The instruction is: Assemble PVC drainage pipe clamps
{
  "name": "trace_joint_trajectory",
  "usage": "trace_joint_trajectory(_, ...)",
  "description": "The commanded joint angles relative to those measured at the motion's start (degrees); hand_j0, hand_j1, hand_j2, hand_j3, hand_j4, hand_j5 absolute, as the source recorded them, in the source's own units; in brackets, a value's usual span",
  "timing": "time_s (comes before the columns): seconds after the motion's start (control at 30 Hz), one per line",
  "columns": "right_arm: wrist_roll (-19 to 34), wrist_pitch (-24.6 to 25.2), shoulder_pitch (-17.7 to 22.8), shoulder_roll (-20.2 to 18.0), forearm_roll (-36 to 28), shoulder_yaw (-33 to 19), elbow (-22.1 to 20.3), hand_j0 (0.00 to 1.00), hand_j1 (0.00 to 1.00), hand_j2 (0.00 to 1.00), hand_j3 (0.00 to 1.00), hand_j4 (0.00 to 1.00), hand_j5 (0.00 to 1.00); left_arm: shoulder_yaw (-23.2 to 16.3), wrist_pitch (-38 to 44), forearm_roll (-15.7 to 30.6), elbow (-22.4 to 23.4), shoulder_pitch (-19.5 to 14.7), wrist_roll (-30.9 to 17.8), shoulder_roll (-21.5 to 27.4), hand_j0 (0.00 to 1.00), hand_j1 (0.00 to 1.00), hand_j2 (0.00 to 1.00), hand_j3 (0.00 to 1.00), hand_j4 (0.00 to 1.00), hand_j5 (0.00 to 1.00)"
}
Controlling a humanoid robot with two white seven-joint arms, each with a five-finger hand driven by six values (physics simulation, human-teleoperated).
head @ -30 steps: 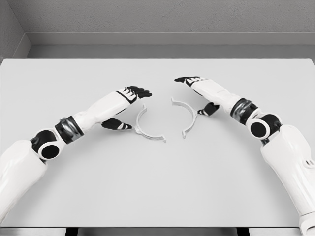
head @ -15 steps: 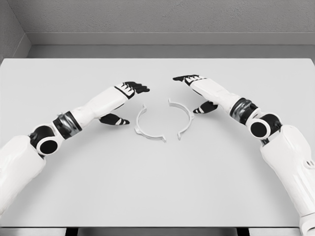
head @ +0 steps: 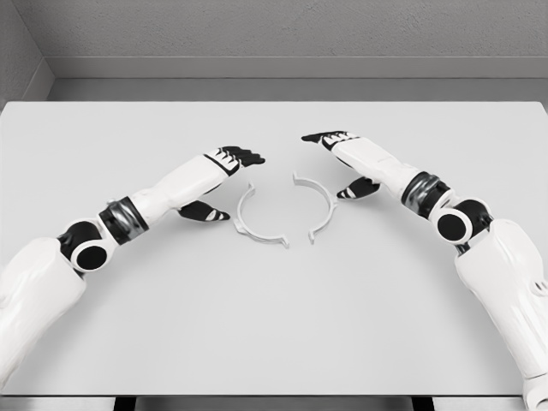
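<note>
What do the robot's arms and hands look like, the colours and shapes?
Both arms are glossy white rounded shells. Each has a dark grey-and-black banded ring on the forearm and a round white-rimmed elbow joint with a black centre. The left robot hand and right robot hand have black fingers with white striping across the knuckles. No cables or markings show.

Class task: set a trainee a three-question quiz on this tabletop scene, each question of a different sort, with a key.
1. True or false: the left clamp half and the right clamp half are already joined into a ring.
2. Multiple choice: the left hand is A) gripping a clamp half, B) open beside one, C) out of view.
3. Fill in: both clamp halves lie flat on the white ____.

Key
1. False; their ends stand apart.
2. B; the right hand is likewise open, holding nothing.
3. table
</note>
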Motion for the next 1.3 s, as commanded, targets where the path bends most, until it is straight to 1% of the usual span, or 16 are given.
trace_joint_trajectory(0.0, 0.0, 0.06, 0.09, 0.02, -0.29, 0.09, -0.45, 1.0, 1.0, 1.0, 1.0, 1.0, 1.0, -0.07, 0.01, 0.37, 0.1, 0.0, -0.01, -0.11, 1.0, 1.0, 1.0, 1.0, 1.0, 1.0)
trace_joint_trajectory(0.27, 0.0, 0.59, 0.09, 0.46, -0.38, 0.7, -0.54, 1.0, 1.0, 1.0, 1.0, 1.0, 1.0, -0.07, 0.01, 0.37, 0.1, 0.0, -0.02, -0.11, 1.0, 1.0, 1.0, 1.0, 1.0, 1.0)
trace_joint_trajectory(0.33, -0.09, 0.59, -0.44, 0.11, -0.73, -0.26, -0.63, 1.0, 1.0, 1.0, 1.0, 1.0, 1.0, -0.07, 0.01, 0.45, 0.1, 0.0, -0.02, -0.11, 1.0, 1.0, 1.0, 1.0, 1.0, 1.0)
trace_joint_trajectory(0.4, 0.0, 0.42, -0.44, -0.06, -1.08, -6.67, -1.24, 1.0, 1.0, 1.0, 1.0, 1.0, 1.0, -0.07, 0.01, 0.45, 0.01, 0.09, -0.02, -0.11, 1.0, 1.0, 1.0, 1.0, 1.0, 1.0)
trace_joint_trajectory(0.43, 0.08, 0.59, -0.09, -1.12, -1.17, -9.05, -4.67, 1.0, 1.0, 1.0, 1.0, 1.0, 1.0, -0.33, 0.01, 0.45, 0.01, 0.09, 0.07, -0.11, 1.0, 1.0, 1.0, 1.0, 1.0, 1.0)
trace_joint_trajectory(0.47, 0.08, 0.85, 0.17, -2.26, -1.26, -9.75, -6.87, 1.0, 1.0, 1.0, 1.0, 1.0, 1.0, -0.33, 0.01, 0.45, 0.01, 0.09, 0.07, -0.11, 1.0, 1.0, 1.0, 1.0, 1.0, 1.0)
trace_joint_trajectory(0.5, 0.17, 1.03, 0.53, -3.31, -1.35, -10.63, -7.92, 1.0, 1.0, 1.0, 1.0, 1.0, 1.0, -0.33, 0.01, 0.37, 0.01, 0.09, 0.07, -0.11, 1.0, 1.0, 1.0, 1.0, 1.0, 1.0)
trace_joint_trajectory(0.53, 0.08, 0.86, 2.19, -4.98, -1.7, -11.69, -9.68, 1.0, 1.0, 1.0, 1.0, 1.0, 1.0, -0.33, 0.01, 0.37, 0.1, 0.26, -0.01, -0.11, 1.0, 1.0, 1.0, 1.0, 1.0, 1.0)
trace_joint_trajectory(0.6, 0.17, 0.68, 7.81, -7.44, -2.32, -17.3, -17.23, 1.0, 1.0, 1.0, 1.0, 1.0, 1.0, -0.33, 0.01, 0.37, 0.1, 0.62, -0.01, -0.11, 1.0, 1.0, 1.0, 1.0, 1.0, 1.0)
trace_joint_trajectory(0.67, 0.08, 0.15, 13.44, -7.8, -2.32, -22.14, -23.21, 1.0, 1.0, 1.0, 1.0, 1.0, 1.0, -0.33, 0.01, 0.37, 0.1, 0.7, 0.07, -0.11, 1.0, 1.0, 1.0, 1.0, 1.0, 1.0)
trace_joint_trajectory(0.7, 0.08, -0.81, 15.82, -8.15, -2.58, -24.6, -25.5, 1.0, 1.0, 1.0, 1.0, 1.0, 1.0, -0.33, 0.01, 0.37, 0.1, 0.7, 0.07, -0.11, 1.0, 1.0, 1.0, 1.0, 1.0, 1.0)
trace_joint_trajectory(0.77, 0.0, -2.83, 18.89, -8.77, -2.58, -27.24, -27.79, 1.0, 1.0, 1.0, 1.0, 1.0, 1.0, -0.33, 0.01, 0.45, 0.1, 0.62, -0.02, -0.11, 1.0, 1.0, 1.0, 1.0, 1.0, 1.0)
trace_joint_trajectory(0.83, 0.0, -6.44, 21.88, -8.77, -2.58, -29.97, -27.88, 1.0, 1.0, 1.0, 1.0, 1.0, 1.0, -0.33, 0.01, 0.45, 0.1, 0.62, -0.01, -0.11, 1.0, 1.0, 1.0, 1.0, 1.0, 1.0)
trace_joint_trajectory(0.97, 0.08, -8.46, 23.82, -8.85, -2.58, -30.41, -27.88, 1.0, 1.0, 1.0, 1.0, 1.0, 1.0, -0.33, 0.01, 0.37, 0.1, 0.62, 0.07, -0.99, 1.0, 1.0, 1.0, 1.0, 1.0, 1.0)
trace_joint_trajectory(1.0, 0.08, -10.13, 24.08, -8.85, -2.49, -30.41, -27.7, 1.0, 1.0, 1.0, 1.0, 1.0, 1.0, -0.33, 0.01, 0.37, 0.19, 0.62, 0.07, -0.99, 1.0, 1.0, 1.0, 1.0, 1.0, 1.0)
trace_joint_trajectory(1.27, 0.08, -10.4, 23.82, -8.68, -2.49, -30.06, -27.26, 1.0, 1.0, 1.0, 1.0, 1.0, 1.0, -0.77, 0.01, 0.37, 0.71, 0.44, -0.01, -1.61, 1.0, 1.0, 1.0, 1.0, 1.0, 1.0)
